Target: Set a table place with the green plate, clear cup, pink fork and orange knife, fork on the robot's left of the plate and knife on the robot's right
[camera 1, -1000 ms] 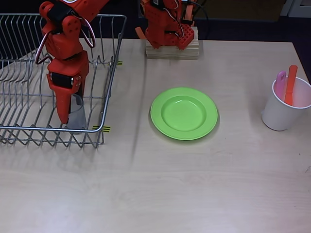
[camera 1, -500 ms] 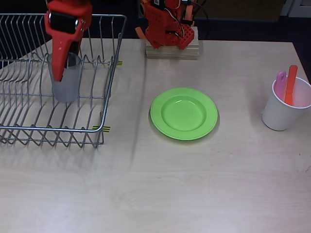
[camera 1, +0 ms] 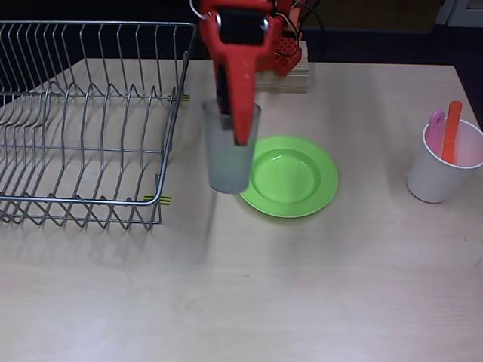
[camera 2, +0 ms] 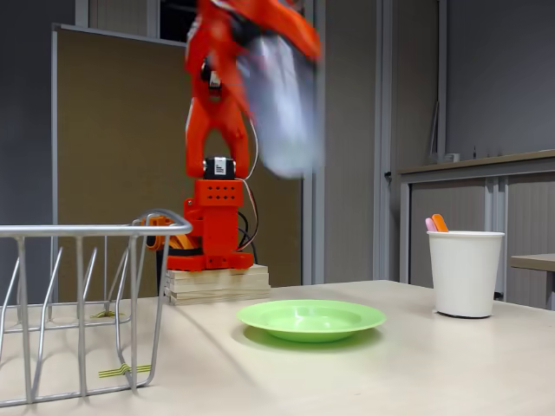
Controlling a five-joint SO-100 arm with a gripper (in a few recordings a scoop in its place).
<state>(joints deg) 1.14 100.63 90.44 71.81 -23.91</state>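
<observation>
1. Jaws of the gripper (camera 1: 232, 121) are clamped on the rim of the clear cup (camera 1: 229, 160), held high above the table (camera 1: 317, 286).
2. Wire dish rack (camera 1: 90, 121) sits at the overhead view's left.
3. Green plate (camera 1: 290, 177) lies mid-table.
4. White cup (camera 1: 438, 170) stands at right, holding the pink fork (camera 1: 436, 127) and orange knife (camera 1: 452, 130).

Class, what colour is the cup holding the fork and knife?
White; the white cup shows best in the overhead view.

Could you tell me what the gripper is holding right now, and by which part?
The gripper holds the clear cup by its rim, one finger inside.
</observation>
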